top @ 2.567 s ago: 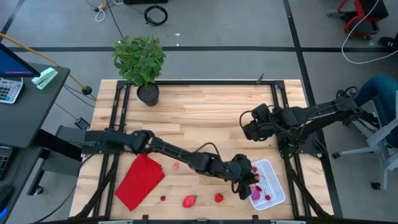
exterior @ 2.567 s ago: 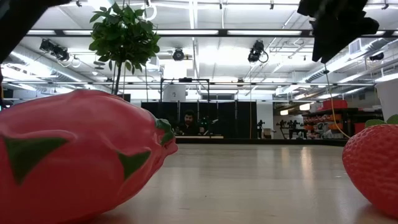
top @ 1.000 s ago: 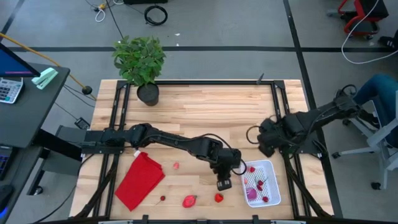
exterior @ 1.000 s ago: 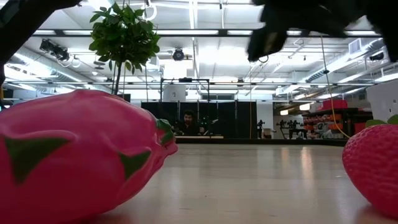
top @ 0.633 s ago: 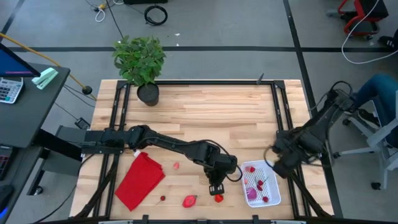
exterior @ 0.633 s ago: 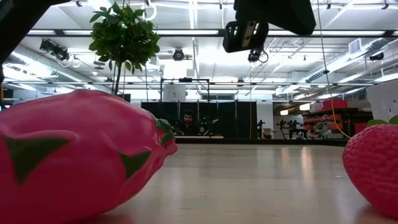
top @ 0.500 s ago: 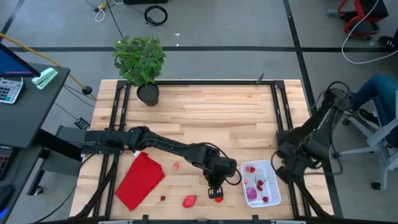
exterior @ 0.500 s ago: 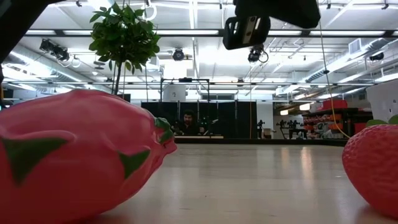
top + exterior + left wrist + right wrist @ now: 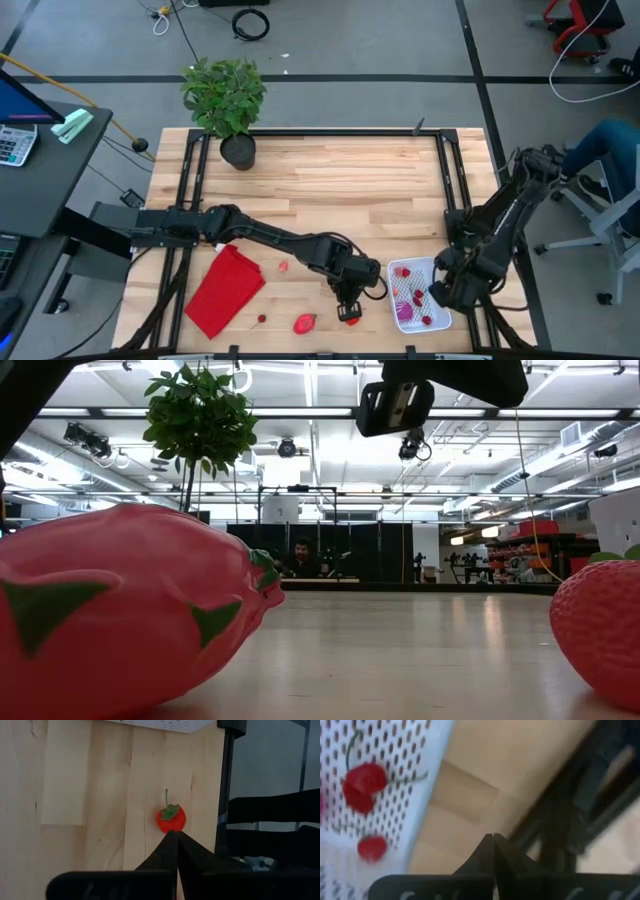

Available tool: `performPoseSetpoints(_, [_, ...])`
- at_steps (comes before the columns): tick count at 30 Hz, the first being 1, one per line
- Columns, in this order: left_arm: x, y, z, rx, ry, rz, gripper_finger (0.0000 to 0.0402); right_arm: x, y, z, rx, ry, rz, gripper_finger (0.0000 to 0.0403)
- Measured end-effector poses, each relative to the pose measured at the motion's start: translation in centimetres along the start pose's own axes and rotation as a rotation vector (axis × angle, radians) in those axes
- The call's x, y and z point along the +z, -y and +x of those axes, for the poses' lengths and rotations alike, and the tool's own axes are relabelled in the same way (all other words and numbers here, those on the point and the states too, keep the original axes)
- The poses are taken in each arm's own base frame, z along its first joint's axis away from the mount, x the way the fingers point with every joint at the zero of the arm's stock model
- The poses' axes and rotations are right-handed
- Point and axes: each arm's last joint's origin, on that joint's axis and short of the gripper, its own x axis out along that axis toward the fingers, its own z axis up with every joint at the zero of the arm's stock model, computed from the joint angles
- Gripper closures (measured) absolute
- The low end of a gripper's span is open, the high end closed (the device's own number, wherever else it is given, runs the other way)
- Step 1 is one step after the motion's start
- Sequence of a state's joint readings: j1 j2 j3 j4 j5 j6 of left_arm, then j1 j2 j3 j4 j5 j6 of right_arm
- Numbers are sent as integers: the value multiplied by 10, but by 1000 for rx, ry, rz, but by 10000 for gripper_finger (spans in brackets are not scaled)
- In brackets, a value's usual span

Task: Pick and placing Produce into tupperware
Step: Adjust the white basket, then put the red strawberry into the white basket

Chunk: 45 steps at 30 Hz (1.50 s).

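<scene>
Counts: 1 white perforated plastic container [image 9: 428, 266]; 4 loose toy fruits on the wood: 1 pink-red dragon fruit [image 9: 304, 323], 1 round red fruit with green stem [image 9: 171, 818], 1 small pink bit [image 9: 283, 266], 1 tiny dark-red cherry [image 9: 262, 319]; inside the container: 1 purple ball [image 9: 404, 312], several small red pieces, exact count unclear; 1 folded red cloth [image 9: 224, 290]; 1 potted green plant [image 9: 226, 98]; 1 person far behind the table [image 9: 303, 557].

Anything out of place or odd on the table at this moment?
Nothing spilled or damaged. Several produce pieces lie loose on the wood outside the tupperware: a red fruit just ahead of the shut left gripper, a pink fruit and two tiny bits beside the red cloth. The right gripper, also shut, sits at the tupperware's edge.
</scene>
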State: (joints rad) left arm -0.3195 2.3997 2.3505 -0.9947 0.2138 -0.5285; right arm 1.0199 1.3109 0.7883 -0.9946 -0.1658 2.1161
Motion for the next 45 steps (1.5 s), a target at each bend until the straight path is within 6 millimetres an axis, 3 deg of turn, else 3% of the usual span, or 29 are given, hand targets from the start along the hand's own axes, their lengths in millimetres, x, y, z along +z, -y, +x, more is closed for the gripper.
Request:
performPoseSetpoints(5, [-1,2,1,-1,-3,-9,385,2,-10,28,204,-57,28,402])
performPoseSetpoints(9, [-3,4,2,-3,-6,-4,394,7,-13,42,199,-44,66,403])
performPoseSetpoints(16, [-3,5,2,-2,-8,-23,385,16,-31,42,311,-29,94,403])
performPoseSetpoints(24, [-8,1,-2,33,-63,-52,391,48,-45,35,367,54,87,403])
performPoseSetpoints(33, [-22,23,-1,0,-92,-59,343,79,-42,24,334,121,15,400])
performPoseSetpoints(39, [-25,32,3,33,-42,-34,274,95,-27,4,342,193,14,400])
performPoseSetpoints(45, [-15,35,30,-2,91,-65,199,102,-16,-16,452,306,40,399])
